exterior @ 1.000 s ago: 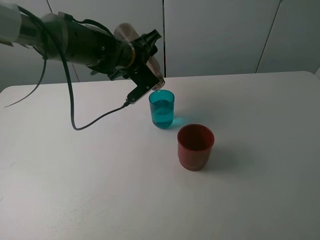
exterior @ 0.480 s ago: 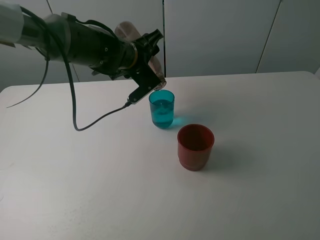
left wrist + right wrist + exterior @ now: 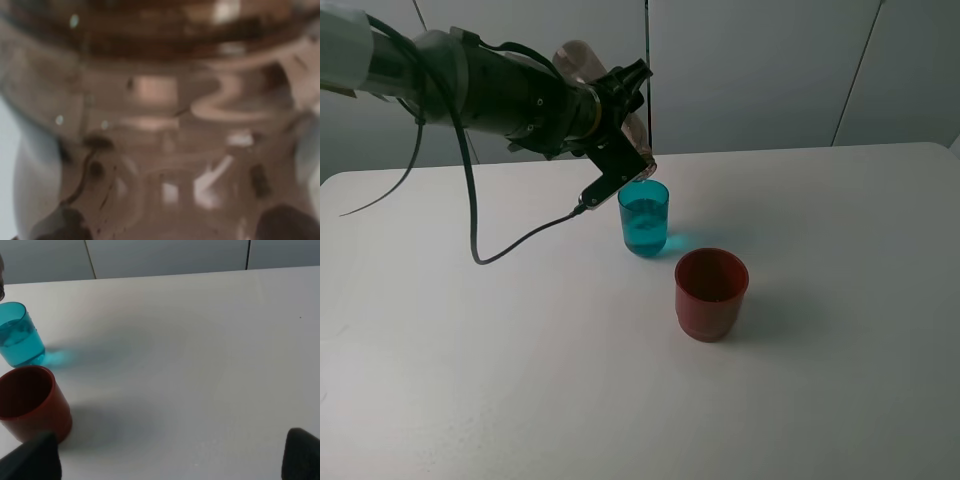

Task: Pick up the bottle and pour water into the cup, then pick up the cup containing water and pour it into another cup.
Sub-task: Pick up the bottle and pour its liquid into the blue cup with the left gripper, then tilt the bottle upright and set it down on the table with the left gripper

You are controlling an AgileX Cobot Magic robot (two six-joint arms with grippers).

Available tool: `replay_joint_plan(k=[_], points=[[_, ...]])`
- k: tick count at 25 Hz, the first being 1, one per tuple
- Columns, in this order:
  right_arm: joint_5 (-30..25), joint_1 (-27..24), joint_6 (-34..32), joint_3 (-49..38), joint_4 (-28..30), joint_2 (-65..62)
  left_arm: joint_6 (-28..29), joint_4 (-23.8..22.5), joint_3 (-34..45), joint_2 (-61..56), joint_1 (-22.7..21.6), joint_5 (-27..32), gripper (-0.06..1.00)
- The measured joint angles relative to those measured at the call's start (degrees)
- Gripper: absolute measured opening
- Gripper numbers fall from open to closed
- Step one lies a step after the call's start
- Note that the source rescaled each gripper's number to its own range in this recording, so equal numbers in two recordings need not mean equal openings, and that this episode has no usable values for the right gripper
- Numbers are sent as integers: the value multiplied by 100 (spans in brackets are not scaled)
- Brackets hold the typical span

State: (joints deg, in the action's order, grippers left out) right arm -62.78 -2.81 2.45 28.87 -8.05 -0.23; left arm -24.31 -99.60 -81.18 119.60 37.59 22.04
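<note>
The bottle (image 3: 575, 58) is held steeply tilted in the left fingers (image 3: 612, 158), which are closed tight around its body. Its mouth is lowered to just above the far left rim of the teal cup (image 3: 644, 218). In the left wrist view the frame is filled by the bottle's brownish plastic (image 3: 160, 120), so the exact seat of the grip cannot be judged there.

Several faults can be foreseen. The mouth is placed over the cup's edge rather than its centre, so water could be run down the outside wall and onto the counter (image 3: 820, 350). The cup is already seen to be filled well up its sides; if the tilt is held much longer, it may be overfilled and made hard to carry without slopping. The neck is close enough to the rim that the light cup could be nudged or tipped when the bottle is righted. The bottle's smooth wall could also be let slip if the wrist is rolled back quickly.

The teal cup stands directly below and just beside the left fingers. The red cup (image 3: 711, 293) is set near it, on the side toward the camera, apart and empty. The right fingers (image 3: 302, 455) are spread wide with nothing between them, well clear of both cups.
</note>
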Motion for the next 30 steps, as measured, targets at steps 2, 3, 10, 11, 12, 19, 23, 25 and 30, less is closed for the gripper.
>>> replay_joint_plan(k=[2,3,10,11,12,19,23,25,30], points=[[0,0,0,0,0,0,-10,0,0,0,0,14,2],[0,0,0,0,0,0,-10,0,0,0,0,24,2],[0,0,0,0,0,0,10,0,0,0,0,24,2],[0,0,0,0,0,0,10,0,0,0,0,24,2],[0,0,0,0,0,0,10,0,0,0,0,24,2],[0,0,0,0,0,0,543,0,0,0,8,24,2],[0,0,0,0,0,0,1075,62,0,0,8,-67,2],[0,0,0,0,0,0,1230,334,0,-52,8,-182,2],[0,0,0,0,0,0,1340,1154,0,-377,-4,-528,2]])
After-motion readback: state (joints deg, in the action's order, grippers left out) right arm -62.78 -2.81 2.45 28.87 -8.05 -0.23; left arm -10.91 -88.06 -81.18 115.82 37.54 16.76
